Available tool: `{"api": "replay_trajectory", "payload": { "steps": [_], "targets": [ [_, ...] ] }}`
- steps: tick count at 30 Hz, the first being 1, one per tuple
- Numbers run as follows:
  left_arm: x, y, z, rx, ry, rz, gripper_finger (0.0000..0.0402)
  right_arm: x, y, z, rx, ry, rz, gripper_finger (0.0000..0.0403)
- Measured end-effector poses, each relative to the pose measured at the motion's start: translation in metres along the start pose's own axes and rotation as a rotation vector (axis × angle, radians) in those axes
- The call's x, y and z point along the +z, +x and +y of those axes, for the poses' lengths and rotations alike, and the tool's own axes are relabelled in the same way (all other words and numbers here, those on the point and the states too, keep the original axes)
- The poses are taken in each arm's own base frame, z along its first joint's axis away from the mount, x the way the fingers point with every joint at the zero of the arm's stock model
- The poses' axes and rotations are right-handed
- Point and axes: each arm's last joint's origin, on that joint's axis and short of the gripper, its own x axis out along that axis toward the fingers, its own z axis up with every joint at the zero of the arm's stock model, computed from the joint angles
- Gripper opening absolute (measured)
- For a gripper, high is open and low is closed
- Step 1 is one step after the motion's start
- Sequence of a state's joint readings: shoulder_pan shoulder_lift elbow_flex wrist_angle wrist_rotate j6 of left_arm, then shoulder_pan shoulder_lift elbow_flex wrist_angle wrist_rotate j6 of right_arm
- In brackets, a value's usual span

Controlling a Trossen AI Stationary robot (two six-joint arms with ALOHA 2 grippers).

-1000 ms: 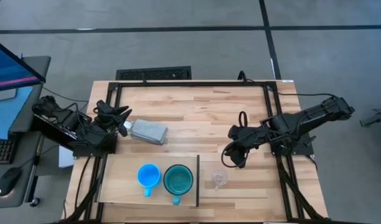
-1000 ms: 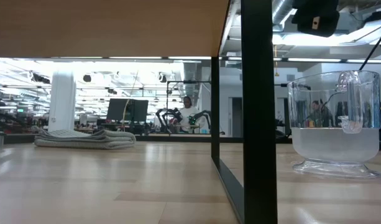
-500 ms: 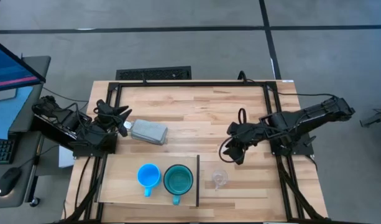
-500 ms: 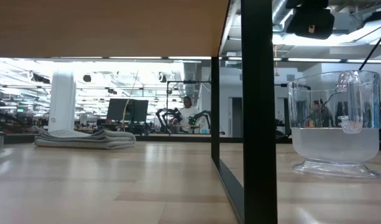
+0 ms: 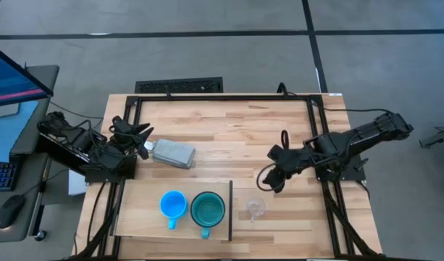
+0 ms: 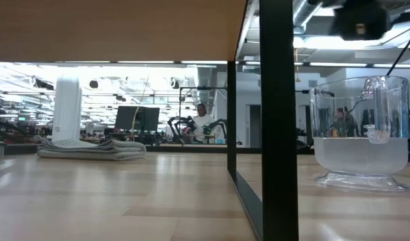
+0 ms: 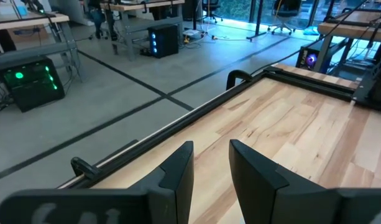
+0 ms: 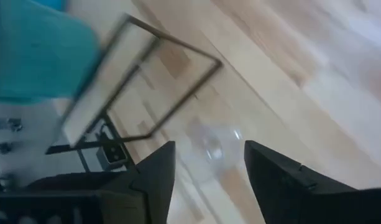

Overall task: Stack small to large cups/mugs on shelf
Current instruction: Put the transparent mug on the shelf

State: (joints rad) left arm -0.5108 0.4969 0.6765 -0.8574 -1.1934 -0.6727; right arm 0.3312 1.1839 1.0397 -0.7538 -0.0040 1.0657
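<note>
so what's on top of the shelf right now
Two mugs stand on the shelf: a bright-blue mug and, beside it, a larger teal-green mug. The clear cup stands off it, on the tabletop. Whatever lies beneath the mugs is covered.

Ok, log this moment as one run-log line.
right gripper: open, above clear cup | left gripper: idle by folded grey cloth | blue mug, teal mug: on shelf

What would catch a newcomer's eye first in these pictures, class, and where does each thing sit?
The bright blue mug and the larger teal mug stand side by side on the shelf at the table's near edge. Just off the shelf's dark-edged side stands the small clear cup, with the right gripper poised near it, jaws open. The left gripper waits beside a folded grey cloth.
</note>
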Motion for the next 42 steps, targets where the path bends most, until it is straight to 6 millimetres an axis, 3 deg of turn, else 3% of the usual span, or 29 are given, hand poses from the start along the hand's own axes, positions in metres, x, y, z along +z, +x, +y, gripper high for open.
{"api": "replay_trajectory", "payload": {
  "steps": [6,14,20,28,42],
  "targets": [
    [-0.001,0.000,0.001,0.003,0.012,0.004,0.0093,-0.017,0.013,0.005,-0.067,0.169,0.074,0.0196],
    [-0.002,0.000,0.002,0.007,0.036,0.013,0.0093,-0.037,0.049,0.029,-0.013,0.186,0.137,0.0175],
    [-0.003,0.000,0.002,0.008,0.062,0.015,0.0093,-0.051,0.070,0.029,-0.089,0.210,0.197,0.0161],
    [-0.003,0.000,0.002,0.007,0.066,0.016,0.0093,-0.055,0.078,0.026,-0.153,0.278,0.215,0.0150],
    [-0.003,0.000,0.002,0.002,0.069,0.021,0.0093,-0.045,0.088,0.017,-0.223,0.293,0.203,0.0129]
  ]
}}
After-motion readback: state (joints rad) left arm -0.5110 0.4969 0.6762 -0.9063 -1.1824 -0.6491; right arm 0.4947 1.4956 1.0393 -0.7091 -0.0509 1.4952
